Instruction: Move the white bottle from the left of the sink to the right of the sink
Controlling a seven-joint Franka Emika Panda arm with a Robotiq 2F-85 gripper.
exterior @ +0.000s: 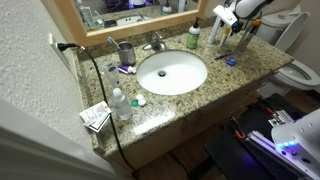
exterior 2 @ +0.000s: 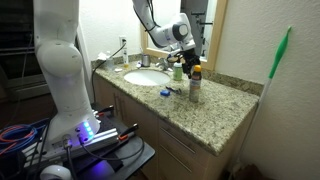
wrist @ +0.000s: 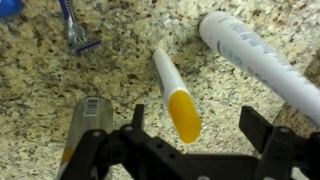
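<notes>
In the wrist view a slim white bottle with a yellow cap (wrist: 172, 92) stands on the granite counter between my fingers. My gripper (wrist: 193, 113) is open, with a gap between each finger and the cap. In both exterior views the gripper (exterior: 222, 22) (exterior 2: 183, 50) hangs over the counter on the side of the sink (exterior: 172, 72) next to the toilet. The orange-yellow cap (exterior 2: 195, 72) shows just under it.
A blue razor (wrist: 75, 30), a grey can with a barcode (wrist: 85, 125) and a white cylindrical container with printing (wrist: 255, 55) lie around the bottle. A green bottle (exterior: 193, 37) stands behind the sink. A clear bottle (exterior: 120, 103) and a cup (exterior: 127, 52) are on the sink's far side. A toilet (exterior: 298, 72) is beside the counter.
</notes>
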